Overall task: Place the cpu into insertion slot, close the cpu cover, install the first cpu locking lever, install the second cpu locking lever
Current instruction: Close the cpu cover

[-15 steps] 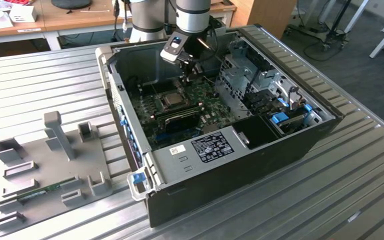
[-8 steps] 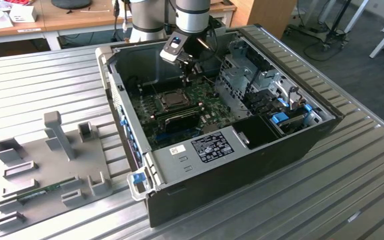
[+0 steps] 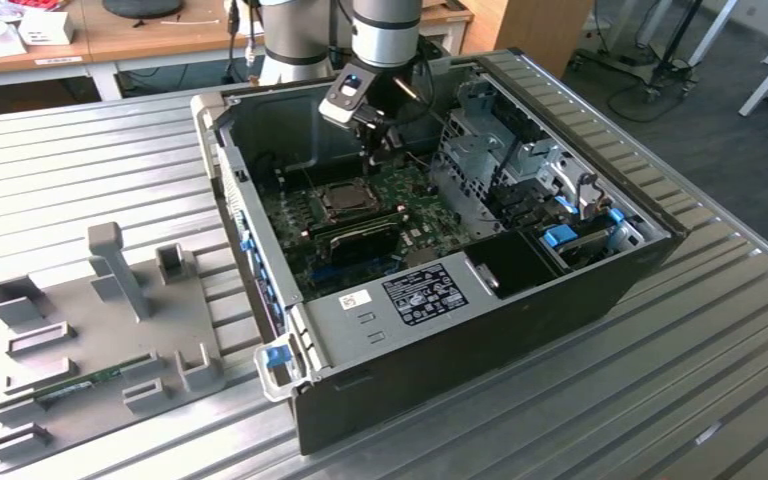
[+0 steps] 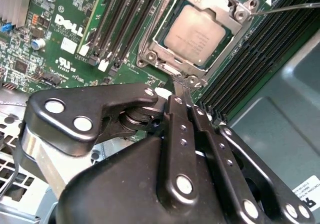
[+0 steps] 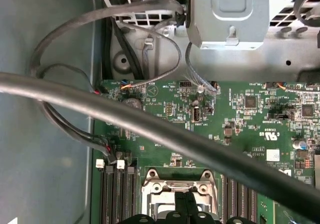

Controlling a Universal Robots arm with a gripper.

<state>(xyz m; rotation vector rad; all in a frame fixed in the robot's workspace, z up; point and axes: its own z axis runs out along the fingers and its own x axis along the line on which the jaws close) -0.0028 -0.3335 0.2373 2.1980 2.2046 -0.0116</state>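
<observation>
In the second wrist view, my gripper (image 4: 181, 96) is pinched closed at the cpu cover (image 4: 226, 7), with the cpu (image 4: 195, 31) beneath. The exterior view shows the computer case (image 3: 491, 330).

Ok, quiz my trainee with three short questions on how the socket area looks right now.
1. True or false: the flat square silvery-tan cpu sits in the silver-rimmed square insertion slot.
2. The thin shiny metal cpu cover is: A) standing upright, B) down around the cpu, C) off the board.
3. Fill in: the black gripper, at the slot's edge, is ____ (open or shut).
Key: 1 true; 2 B; 3 shut.
</observation>
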